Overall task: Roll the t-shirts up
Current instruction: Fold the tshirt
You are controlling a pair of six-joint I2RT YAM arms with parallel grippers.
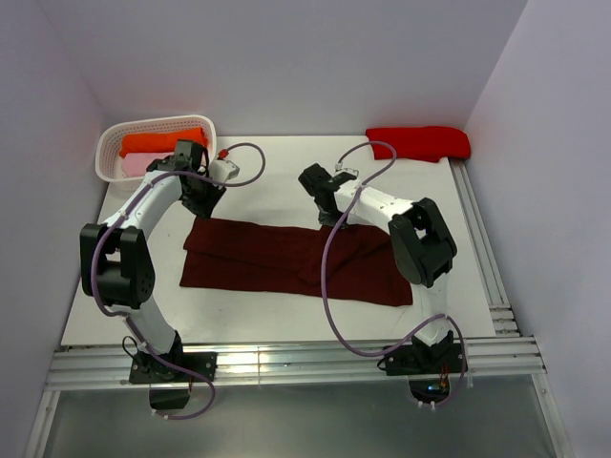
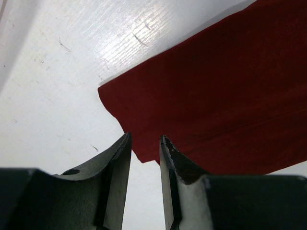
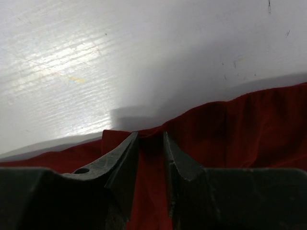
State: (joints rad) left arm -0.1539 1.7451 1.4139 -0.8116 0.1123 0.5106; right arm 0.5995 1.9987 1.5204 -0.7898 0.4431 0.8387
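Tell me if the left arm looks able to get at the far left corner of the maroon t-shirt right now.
Probably yes. The left pincer hangs right over that corner of the maroon t-shirt, jaws slightly apart, with only the table beside it; nothing seems to block the way.

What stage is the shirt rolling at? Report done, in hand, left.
Done: the dark maroon cloth t-shirt lies folded into a long strip. In hand: the right pincer is closing on its far edge; the left pincer hovers open at its far-left corner. Left: no roll started; orange cloth sits in the white plastic basket.
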